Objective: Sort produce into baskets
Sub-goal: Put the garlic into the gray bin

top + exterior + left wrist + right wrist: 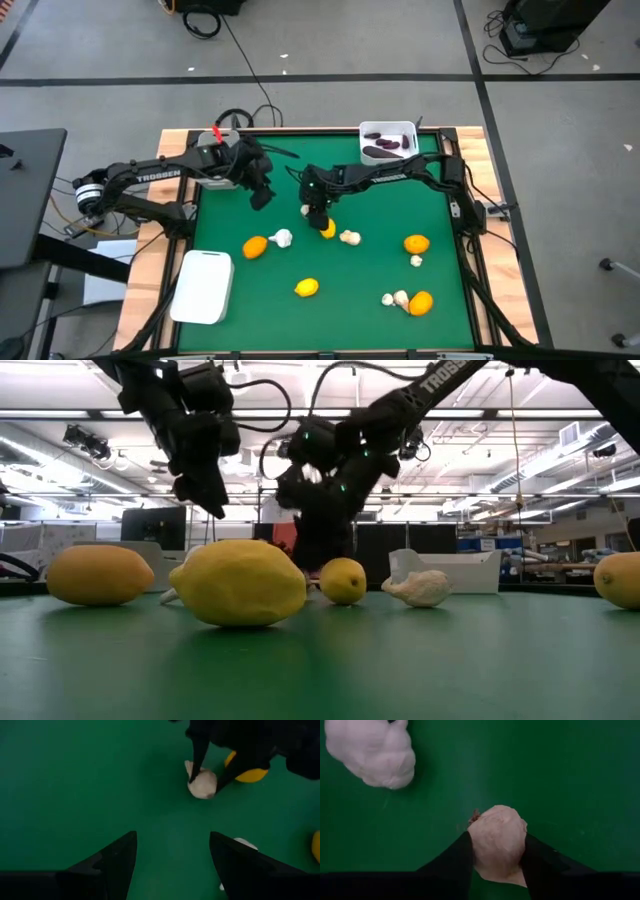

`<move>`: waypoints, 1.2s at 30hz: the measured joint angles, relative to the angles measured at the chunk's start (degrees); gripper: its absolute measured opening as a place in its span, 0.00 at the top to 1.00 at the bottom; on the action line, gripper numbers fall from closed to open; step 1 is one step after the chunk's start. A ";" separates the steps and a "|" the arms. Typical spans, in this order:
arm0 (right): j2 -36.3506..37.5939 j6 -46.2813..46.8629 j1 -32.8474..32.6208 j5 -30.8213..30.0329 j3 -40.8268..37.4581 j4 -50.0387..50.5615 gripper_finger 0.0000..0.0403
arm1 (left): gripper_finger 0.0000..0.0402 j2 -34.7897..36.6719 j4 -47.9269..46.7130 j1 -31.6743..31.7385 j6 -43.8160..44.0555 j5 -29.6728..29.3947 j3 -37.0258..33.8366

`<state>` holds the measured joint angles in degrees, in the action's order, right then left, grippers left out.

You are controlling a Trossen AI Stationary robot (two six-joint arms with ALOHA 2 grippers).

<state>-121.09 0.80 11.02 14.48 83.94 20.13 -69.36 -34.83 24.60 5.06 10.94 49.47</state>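
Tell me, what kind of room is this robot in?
Probably a big robotics lab or workshop. The low view shows rows of ceiling strip lights and desks with monitors behind the green table; from above, cables trail over a grey taped floor.

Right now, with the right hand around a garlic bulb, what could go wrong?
The right hand holds the rounded garlic bulb between just two narrow fingers, so it may slip out when lifted. A yellow fruit lies close beside it and may get nudged and roll.
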 joint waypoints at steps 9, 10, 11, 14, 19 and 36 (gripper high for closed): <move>6.34 -4.16 1.11 -7.66 3.81 -2.09 0.63 | 0.37 0.00 10.34 -0.51 11.23 1.62 0.00; 6.91 -5.37 1.03 -9.56 4.09 -2.14 0.63 | 0.37 0.00 12.32 -0.28 12.49 2.72 0.00; 7.56 -6.38 0.94 -11.00 4.39 -2.25 0.63 | 0.37 0.00 14.05 -0.14 13.72 3.65 0.00; 9.22 -8.45 0.97 -13.66 4.99 -2.61 0.63 | 0.37 0.00 17.58 0.38 16.75 4.41 0.00; 11.13 -10.90 0.85 -15.96 4.97 -3.00 0.63 | 0.37 0.00 18.13 1.40 19.31 1.65 0.00; 11.99 -14.89 -1.63 -20.89 4.88 -5.58 0.62 | 0.42 -4.02 28.72 1.91 24.37 10.38 0.02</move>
<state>-109.10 -14.09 9.39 -6.41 88.82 14.55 -73.38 -6.11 26.50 29.43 21.32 49.50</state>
